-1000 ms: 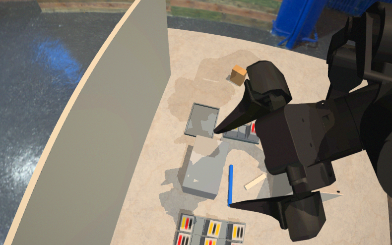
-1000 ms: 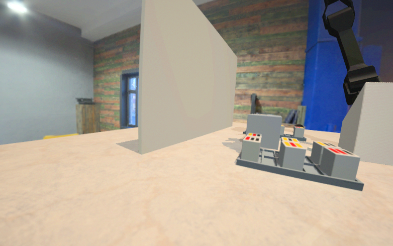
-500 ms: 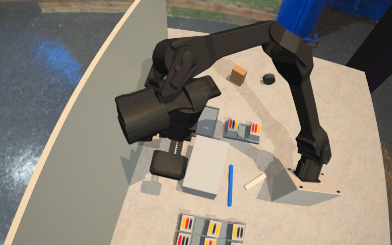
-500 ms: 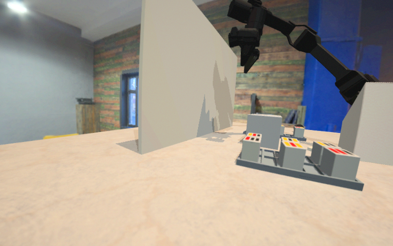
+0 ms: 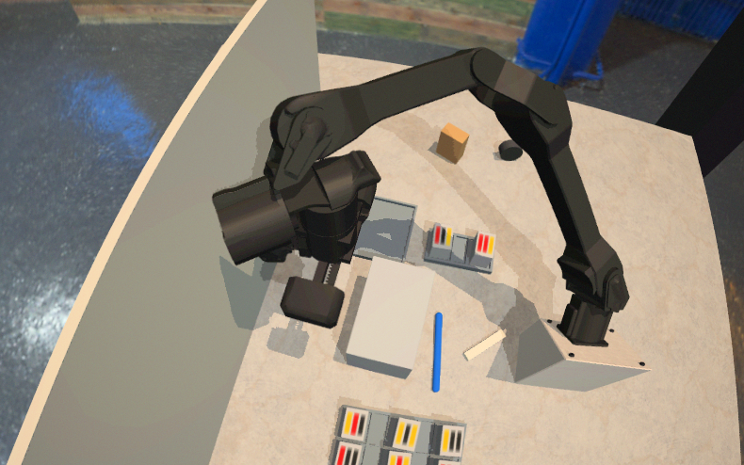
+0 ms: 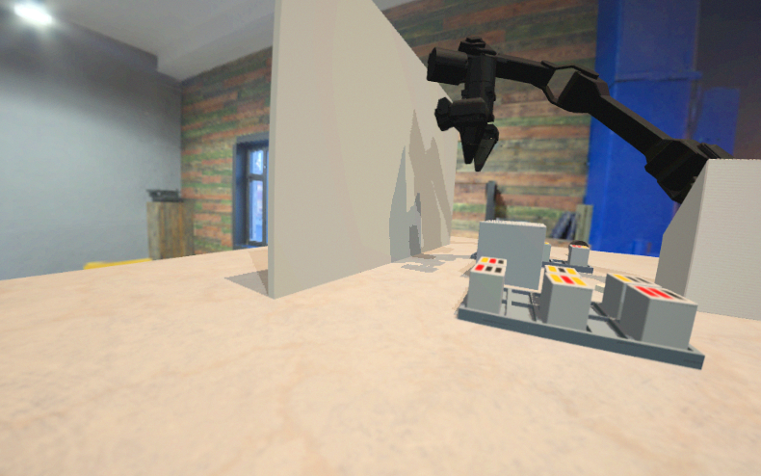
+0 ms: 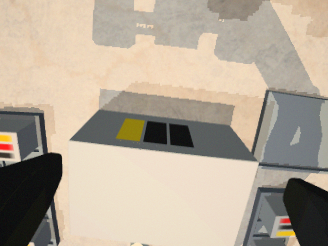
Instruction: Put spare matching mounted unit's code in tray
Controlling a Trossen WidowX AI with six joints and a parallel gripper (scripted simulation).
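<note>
The mounted unit point(image 5: 391, 314) point(image 6: 511, 254) point(image 7: 160, 195) is a large pale box. Its dark back shows in the wrist view with a code point(image 7: 155, 132) of yellow, black, black from left to right. My gripper point(image 6: 472, 165) point(image 7: 174, 172) is open and empty, high above the unit's back side. The grey tray point(image 5: 412, 231) point(image 7: 280, 145) holds nothing that I see; the arm hides part of it in the top view. The large rack point(image 5: 378, 445) point(image 6: 578, 339) holds several striped spares, one spare point(image 5: 452, 440) with yellow, black, black. The small rack point(image 5: 459, 264) holds two others with red and yellow.
A tall grey panel point(image 5: 189, 202) point(image 6: 348, 147) stands close behind the unit. A blue rod point(image 5: 437, 352) and a cream stick point(image 5: 484, 344) lie between the unit and the arm's base. An orange block point(image 5: 451, 144) and a black cylinder point(image 5: 509, 150) stand beyond the small rack.
</note>
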